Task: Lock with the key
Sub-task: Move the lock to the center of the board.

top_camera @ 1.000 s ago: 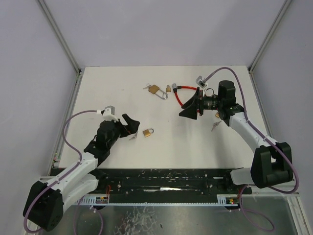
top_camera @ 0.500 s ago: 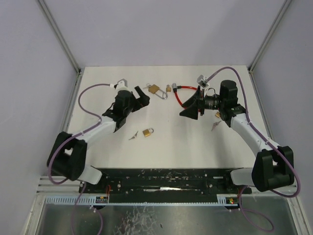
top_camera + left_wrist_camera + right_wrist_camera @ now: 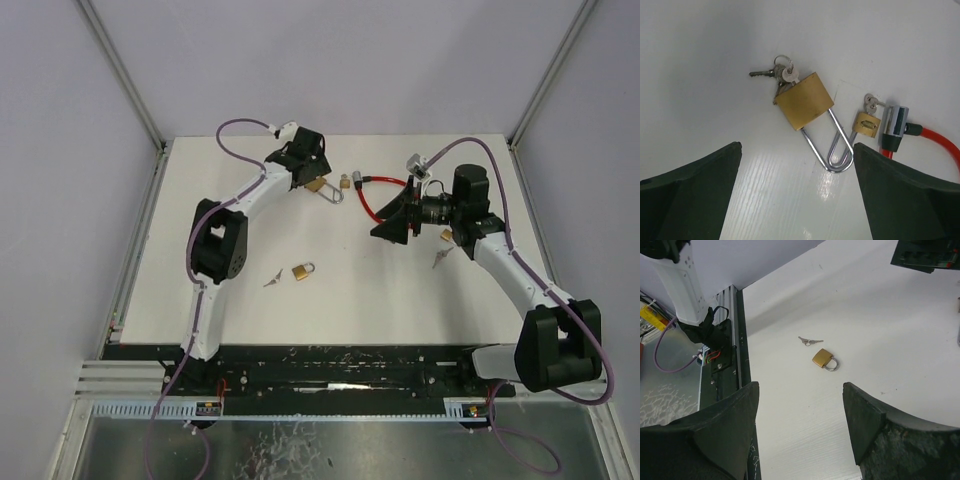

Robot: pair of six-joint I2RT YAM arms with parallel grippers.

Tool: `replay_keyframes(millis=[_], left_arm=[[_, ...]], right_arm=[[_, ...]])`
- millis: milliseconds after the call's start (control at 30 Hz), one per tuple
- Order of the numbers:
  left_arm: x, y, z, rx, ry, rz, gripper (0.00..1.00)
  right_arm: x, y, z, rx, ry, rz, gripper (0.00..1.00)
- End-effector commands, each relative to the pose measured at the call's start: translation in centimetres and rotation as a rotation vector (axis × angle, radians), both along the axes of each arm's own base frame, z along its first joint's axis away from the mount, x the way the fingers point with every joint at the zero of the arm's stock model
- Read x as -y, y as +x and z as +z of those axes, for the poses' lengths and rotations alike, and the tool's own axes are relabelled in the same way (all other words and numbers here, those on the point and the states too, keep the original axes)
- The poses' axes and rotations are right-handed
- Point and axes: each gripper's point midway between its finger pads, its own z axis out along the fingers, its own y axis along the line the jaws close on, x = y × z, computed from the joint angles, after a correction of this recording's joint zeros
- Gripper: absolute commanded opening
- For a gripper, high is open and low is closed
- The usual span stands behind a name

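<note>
Left pincer (image 3: 796, 165): jaws wide open, gripping nothing. Directly ahead, between the fingertips: long-shackle brass padlock (image 3: 805, 101) flat on counter (image 3: 700, 60), key bunch (image 3: 780, 73) touching its body on the far side. Just right of it: small brass padlock (image 3: 866, 124), then red cable lock (image 3: 895, 127). Right pincer (image 3: 800, 390): open, empty. Ahead of it: second small padlock (image 3: 823, 359), loose key (image 3: 810, 341) just beyond, apart.
</note>
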Motion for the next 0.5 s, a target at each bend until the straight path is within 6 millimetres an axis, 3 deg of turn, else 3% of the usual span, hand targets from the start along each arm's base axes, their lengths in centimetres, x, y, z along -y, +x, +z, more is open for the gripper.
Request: replay_keyframes(millis=[0, 100, 233, 467], left_arm=[[-0.3, 1.4, -1.8, -0.056, 0.130, -0.073, 0.87], [1.3, 2.4, -2.7, -0.065, 0.119, -0.236, 0.77], [3.7, 1.3, -2.6, -0.027, -0.001, -0.402, 0.61], [2.4, 0.7, -3.2, -0.051, 0.030, -0.241, 0.58]], right_arm=[[0.1, 0.3, 1.1, 0.045, 0.005, 0.003, 0.74], [0.3, 0.4, 1.1, 0.047, 0.005, -0.002, 0.74], [0.4, 0.5, 1.1, 0.048, 0.005, -0.005, 0.74], [0.4, 0.5, 0.9, 0.038, 0.004, -0.003, 0.74]])
